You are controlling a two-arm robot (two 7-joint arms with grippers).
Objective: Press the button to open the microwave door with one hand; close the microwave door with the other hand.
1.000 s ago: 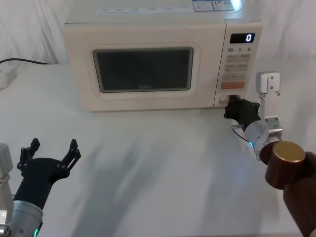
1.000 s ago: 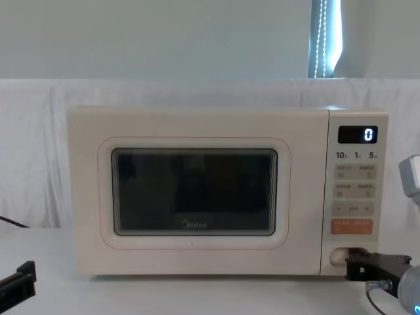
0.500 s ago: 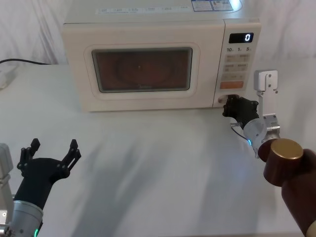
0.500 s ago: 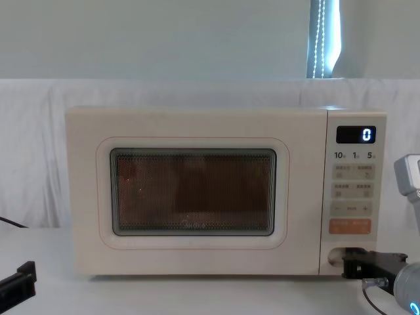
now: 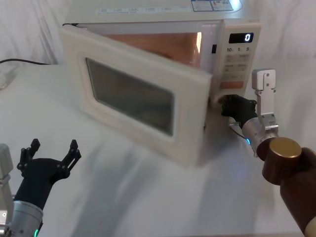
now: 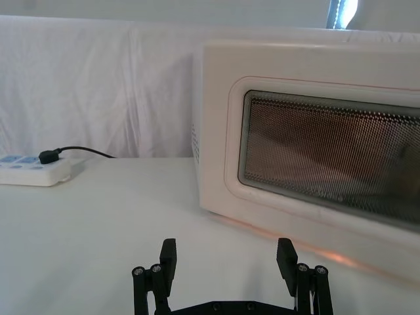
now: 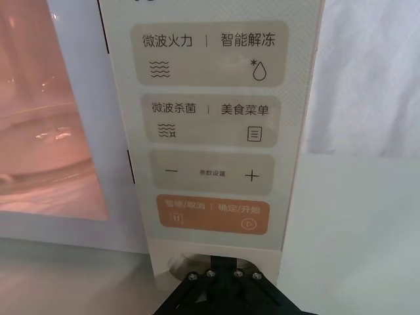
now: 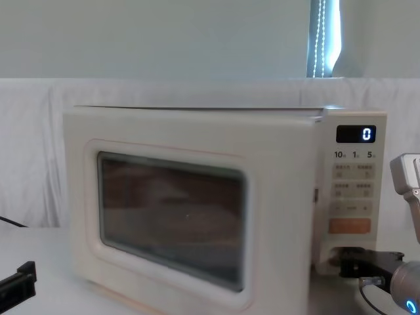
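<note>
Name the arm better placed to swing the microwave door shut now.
Left. The left gripper, open, sits free in front of the ajar microwave door, on its swinging side. The right gripper is at the button below the panel.

white power strip (image 6: 34,170) — black cable (image 6: 79,151) plugged in | white table (image 5: 148,192)

The microwave door (image 5: 143,106), shut a second ago, has been swung partly open (lit interior exposed).

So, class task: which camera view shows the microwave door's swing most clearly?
The head view: the microwave door stands ajar, free edge swung out from the lit cavity. Chest view shows it angled forward; left wrist view its window; right wrist view the cavity beside the control panel.
</note>
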